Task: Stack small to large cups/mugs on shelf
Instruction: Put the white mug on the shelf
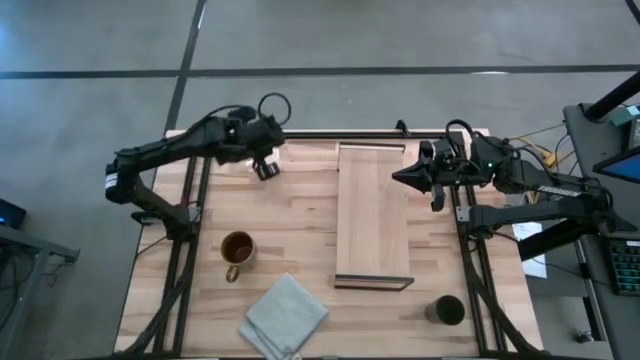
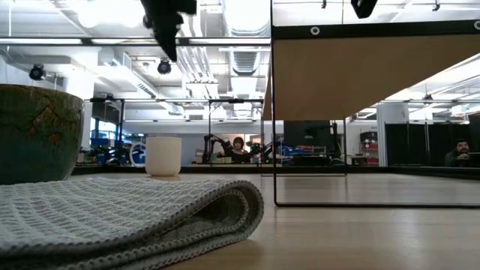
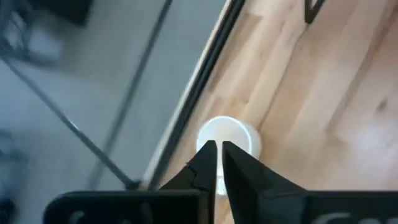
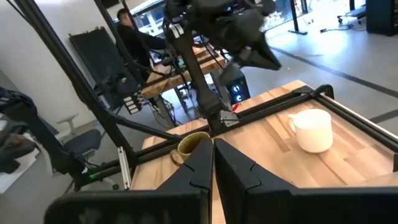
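The white mug [image 3: 227,138] stands upright on the table at the far left; it also shows in the low view [image 2: 163,156] and in the right wrist view [image 4: 311,129]. My left gripper [image 3: 217,149] hangs well above it, shut and empty; in the high view [image 1: 265,165] it covers the mug. The brown mug [image 1: 238,250] stands upright left of the shelf [image 1: 372,215]. The dark green-black cup [image 1: 446,310] stands at the near right. My right gripper [image 1: 408,177] is shut and empty, raised at the shelf's right edge.
A folded grey cloth [image 1: 285,318] lies at the near edge, in front of the brown mug. The shelf's dark metal rim [image 1: 373,282] is at its near end. Black frame rails [image 1: 190,210] run along the table's sides. A person sits in the room beyond [image 2: 240,148].
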Tool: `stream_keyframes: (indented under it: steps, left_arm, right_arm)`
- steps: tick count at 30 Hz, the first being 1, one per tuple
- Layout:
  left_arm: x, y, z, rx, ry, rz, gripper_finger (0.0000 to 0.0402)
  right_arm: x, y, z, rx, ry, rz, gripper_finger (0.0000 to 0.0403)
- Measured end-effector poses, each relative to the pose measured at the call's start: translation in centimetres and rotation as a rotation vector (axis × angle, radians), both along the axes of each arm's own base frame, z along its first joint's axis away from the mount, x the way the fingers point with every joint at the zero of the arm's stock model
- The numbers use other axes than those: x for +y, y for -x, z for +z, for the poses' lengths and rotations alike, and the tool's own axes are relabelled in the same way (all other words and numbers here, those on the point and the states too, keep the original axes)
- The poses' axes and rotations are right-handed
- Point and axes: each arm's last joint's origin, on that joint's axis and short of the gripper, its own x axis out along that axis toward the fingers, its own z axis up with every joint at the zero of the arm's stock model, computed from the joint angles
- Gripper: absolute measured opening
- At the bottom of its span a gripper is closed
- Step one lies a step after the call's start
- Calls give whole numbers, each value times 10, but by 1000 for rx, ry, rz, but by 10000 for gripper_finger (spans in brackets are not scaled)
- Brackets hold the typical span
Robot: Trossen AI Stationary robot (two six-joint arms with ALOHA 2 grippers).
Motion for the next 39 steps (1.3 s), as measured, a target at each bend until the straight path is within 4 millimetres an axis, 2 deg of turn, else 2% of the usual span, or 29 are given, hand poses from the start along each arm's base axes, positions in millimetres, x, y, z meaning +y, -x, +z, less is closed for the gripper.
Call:
stream_keyframes:
  steps: [4, 11, 16, 21, 25, 29, 39]
  left_arm:
    - [21, -2, -9, -39, 102, 60, 51]
    - [51, -14, -37, 97, 161, 34, 95]
    - [75, -29, -70, 137, 375, -63, 109]
    - [97, -34, -97, 209, 434, -43, 109]
    - [104, -30, -105, 247, 483, -8, 109]
    - [109, -29, -108, 205, 559, -16, 109]
    - [120, -29, -120, 202, 563, 10, 109]
  right_arm:
    - [0, -1, 0, 3, 6, 1, 9]
    - [0, 0, 0, 0, -1, 0, 9]
    - [0, -1, 0, 0, -1, -1, 9]
    - [0, -1, 0, -1, -1, -1, 9]
    - [0, -1, 0, 0, -1, -3, 9]
    - [0, -1, 0, 0, -1, -4, 9]
    - [0, -1, -1, 1, -1, -5, 9]
